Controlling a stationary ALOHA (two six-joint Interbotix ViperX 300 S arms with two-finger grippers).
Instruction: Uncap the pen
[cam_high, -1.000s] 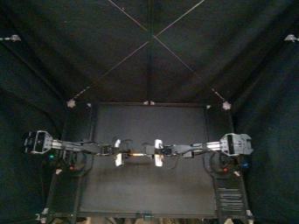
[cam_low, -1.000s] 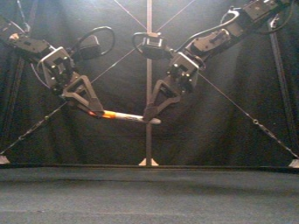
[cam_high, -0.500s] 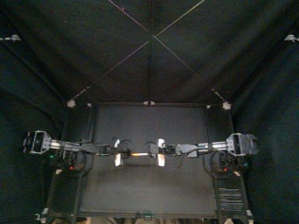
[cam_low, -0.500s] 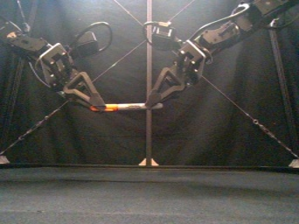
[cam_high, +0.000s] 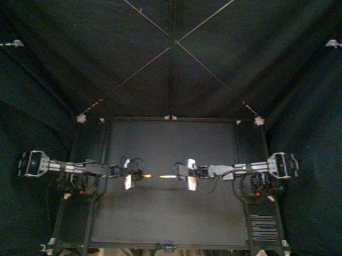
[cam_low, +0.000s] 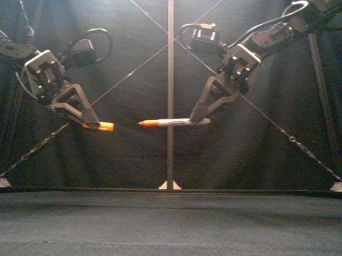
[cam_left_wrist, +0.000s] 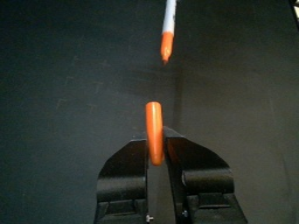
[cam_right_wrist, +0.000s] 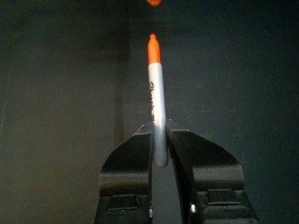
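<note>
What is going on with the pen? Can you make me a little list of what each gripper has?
cap: orange, pinched in the left gripper
pen body: pale barrel with an orange tip, pinched in the right gripper
gap: cap and tip are apart, pointing at each other
height: both pieces are held in the air above the table
table top: nothing seen lying on it
task: cap is off the pen

Orange cap (cam_low: 100, 126), white orange-tipped pen (cam_low: 175, 122)
</note>
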